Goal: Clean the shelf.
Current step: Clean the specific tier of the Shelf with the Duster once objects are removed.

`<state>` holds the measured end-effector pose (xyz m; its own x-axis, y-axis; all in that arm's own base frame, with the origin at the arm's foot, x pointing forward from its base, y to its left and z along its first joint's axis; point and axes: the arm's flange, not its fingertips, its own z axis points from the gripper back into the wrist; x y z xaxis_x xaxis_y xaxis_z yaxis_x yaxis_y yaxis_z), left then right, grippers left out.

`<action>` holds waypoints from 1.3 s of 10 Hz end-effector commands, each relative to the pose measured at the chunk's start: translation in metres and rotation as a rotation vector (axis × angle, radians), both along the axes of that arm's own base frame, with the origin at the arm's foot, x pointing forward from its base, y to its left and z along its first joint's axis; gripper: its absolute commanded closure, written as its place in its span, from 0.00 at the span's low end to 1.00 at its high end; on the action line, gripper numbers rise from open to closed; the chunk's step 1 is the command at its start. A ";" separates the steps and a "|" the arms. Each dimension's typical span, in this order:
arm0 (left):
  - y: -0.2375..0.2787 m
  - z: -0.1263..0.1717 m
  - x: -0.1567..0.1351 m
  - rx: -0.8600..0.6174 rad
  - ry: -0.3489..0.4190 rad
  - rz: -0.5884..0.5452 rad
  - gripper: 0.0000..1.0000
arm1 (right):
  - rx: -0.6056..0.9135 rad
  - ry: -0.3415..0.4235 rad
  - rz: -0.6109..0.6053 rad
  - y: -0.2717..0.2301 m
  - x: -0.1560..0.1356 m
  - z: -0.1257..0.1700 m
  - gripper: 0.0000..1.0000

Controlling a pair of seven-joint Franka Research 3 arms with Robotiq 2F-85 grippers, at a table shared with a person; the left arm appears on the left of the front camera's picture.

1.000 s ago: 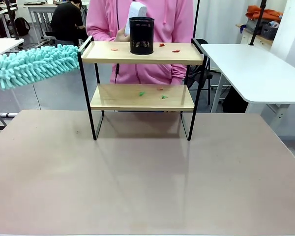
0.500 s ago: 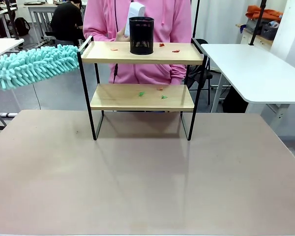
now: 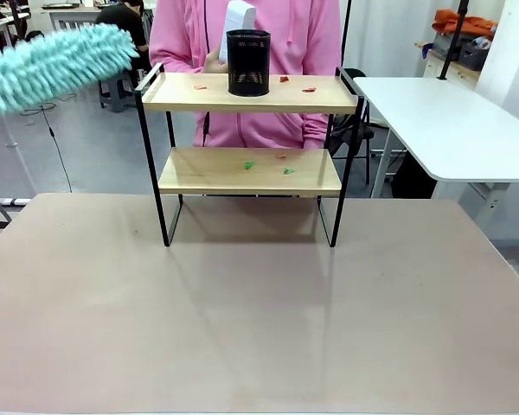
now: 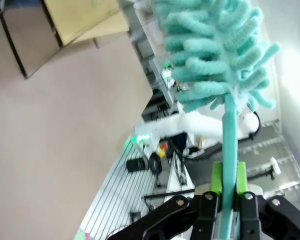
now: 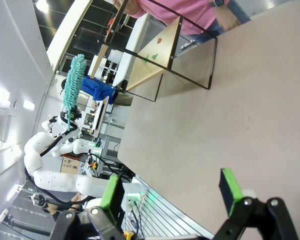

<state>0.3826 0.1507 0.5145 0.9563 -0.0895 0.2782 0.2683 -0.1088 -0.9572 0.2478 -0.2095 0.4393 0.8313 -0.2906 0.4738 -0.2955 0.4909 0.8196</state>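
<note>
**Duster clamped in the left jaws, held off the shelf**

The left jaws are closed on the thin teal handle [image 4: 229, 150] of a fluffy teal duster [image 4: 215, 55], with a green pad [image 4: 217, 177] pressed to each side of it. The duster's head rises straight out beyond these jaws. The shelf [image 4: 85, 20] lies well away from them, up and to the left in the wrist view, with bare tabletop [image 4: 65, 125] in between.

From the front, the duster [image 3: 56, 62] hangs in the air beside the shelf [image 3: 251, 93], on the left jaws' side. Its tip is near the top board's side rail, a little above it, and not touching.

The right jaws stand wide open, their green pads [image 5: 110, 192] far apart and nothing between them. The shelf [image 5: 155, 55] stands well beyond them across the tabletop [image 5: 230, 100]. Farther off past it, the white left arm [image 5: 45, 150] carries the duster [image 5: 72, 85].

On the top board sit a black mesh cup [image 3: 248, 62] and a few red scraps [image 3: 310, 89]. The lower board carries green scraps [image 3: 249, 164]. Behind the shelf stands a person in a pink hoodie [image 3: 303, 35], holding something white [image 3: 238, 19] just behind the cup.
</note>
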 end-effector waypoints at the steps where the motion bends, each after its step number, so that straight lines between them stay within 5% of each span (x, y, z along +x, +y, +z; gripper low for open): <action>1: -0.002 0.025 -0.014 -0.051 -0.078 0.036 0.88 | 0.003 -0.035 0.002 -0.001 0.003 0.002 0.00; 4: -0.018 0.045 -0.055 -0.011 -0.150 -0.297 0.88 | 0.003 -0.035 0.002 -0.001 0.003 0.002 0.00; 7: -0.027 0.036 -0.083 0.260 -0.100 -0.605 0.88 | 0.003 -0.035 0.002 -0.001 0.003 0.002 0.00; 9: -0.045 0.021 -0.084 0.328 -0.037 -0.654 0.88 | 0.003 -0.035 0.002 -0.001 0.003 0.002 0.00; 10: -0.058 0.016 -0.080 0.375 -0.010 -0.590 0.88 | 0.003 -0.035 0.002 -0.001 0.003 0.002 0.00; 13: -0.063 0.002 -0.089 0.351 -0.025 -0.634 0.88 | 0.003 -0.035 0.002 -0.001 0.003 0.002 0.00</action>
<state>0.2928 0.0877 0.5164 0.6843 -0.7122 0.1567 0.2788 0.0570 -0.9587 0.2479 -0.2094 0.4393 0.8317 -0.2901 0.4735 -0.2950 0.4915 0.8194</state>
